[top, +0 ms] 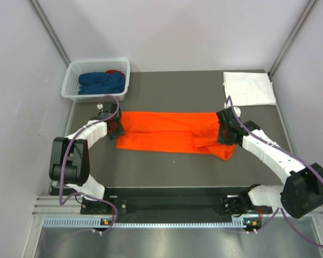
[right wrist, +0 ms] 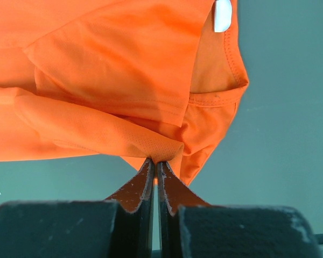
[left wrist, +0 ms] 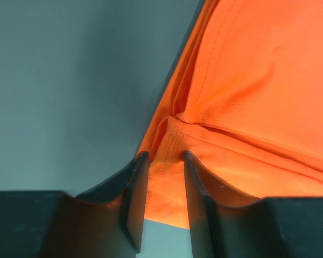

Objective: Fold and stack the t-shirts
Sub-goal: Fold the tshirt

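Observation:
An orange t-shirt lies folded into a long band across the middle of the table. My left gripper is at its left end. In the left wrist view the gripper is open, and the shirt's hemmed corner lies between the two fingers. My right gripper is at the shirt's right end. In the right wrist view it is shut on a pinched fold of the orange shirt near the collar, whose white label shows.
A folded white t-shirt lies at the back right corner. A white basket at the back left holds a blue shirt and a red one. Grey walls stand on both sides.

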